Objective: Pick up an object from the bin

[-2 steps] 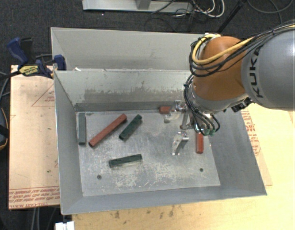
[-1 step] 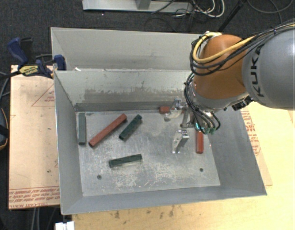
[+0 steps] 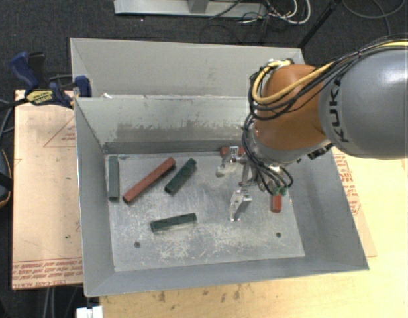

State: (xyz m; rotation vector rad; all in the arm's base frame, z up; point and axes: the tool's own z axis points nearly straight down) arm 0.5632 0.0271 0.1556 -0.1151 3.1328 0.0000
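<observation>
My gripper (image 3: 233, 187) hangs low over the bin floor right of centre, under the orange wrist cover. Its two metal fingers (image 3: 240, 205) stand apart, so it is open, and nothing lies between them. A dark green block (image 3: 181, 176) lies tilted to its left, the nearest loose thing on that side. A dark green bar (image 3: 173, 222) lies flat further down and to the left. A small red piece (image 3: 276, 203) shows just right of the fingers, partly under the wrist. I cannot tell whether it lies on the floor.
A reddish-brown bar (image 3: 149, 179) lies slanted left of the green block. A grey bar (image 3: 113, 177) stands along the left wall. A small red-brown bit (image 3: 224, 151) sits by the back wall. The arm covers the bin's right rear.
</observation>
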